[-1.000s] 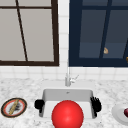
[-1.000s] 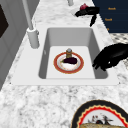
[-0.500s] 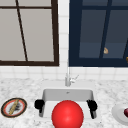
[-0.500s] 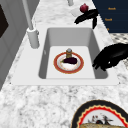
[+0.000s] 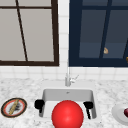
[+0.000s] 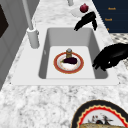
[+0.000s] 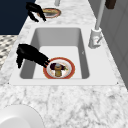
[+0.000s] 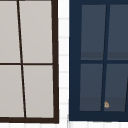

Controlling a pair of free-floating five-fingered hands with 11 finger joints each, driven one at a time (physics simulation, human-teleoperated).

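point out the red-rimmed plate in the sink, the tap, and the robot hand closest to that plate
red-rimmed plate [image 6: 58, 65], left side view, on its rim at the left.
tap [image 6: 33, 38], left side view, on its base.
right robot hand [image 7: 31, 55], right side view, on its palm, beside the plate.

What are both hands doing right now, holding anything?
Left hand: fingers curled, holding nothing, at the grey sink's left rim.
Right hand: open, fingers pointing down, holding nothing, over the sink's right side.

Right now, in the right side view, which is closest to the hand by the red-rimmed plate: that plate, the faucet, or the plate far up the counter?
From the right hand:
1. Red-rimmed plate, in the sink basin, just beside the fingers.
2. Faucet, across the sink at the back edge.
3. Patterned plate, on the far counter, by the left hand.
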